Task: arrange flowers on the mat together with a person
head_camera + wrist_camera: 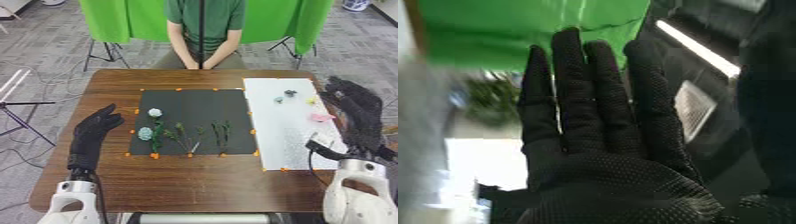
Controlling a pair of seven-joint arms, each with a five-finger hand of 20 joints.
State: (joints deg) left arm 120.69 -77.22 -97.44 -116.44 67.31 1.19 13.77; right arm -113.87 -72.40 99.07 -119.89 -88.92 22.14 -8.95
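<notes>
A white flower, a pale blue flower (pixel 145 133) and green stems (pixel 226 131) are lying on the dark mat (pixel 187 102); a pink bloom (pixel 321 117) is resting on the white sheet (pixel 271 125) near the right hand (pixel 362 110).

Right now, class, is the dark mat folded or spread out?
Spread out: the dark mat lies flat on the table, with orange pieces along its edges.

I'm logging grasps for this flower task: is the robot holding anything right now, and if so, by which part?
Nothing is held: the right hand has straight fingers and a bare palm, and the left hand is open and empty.
</notes>
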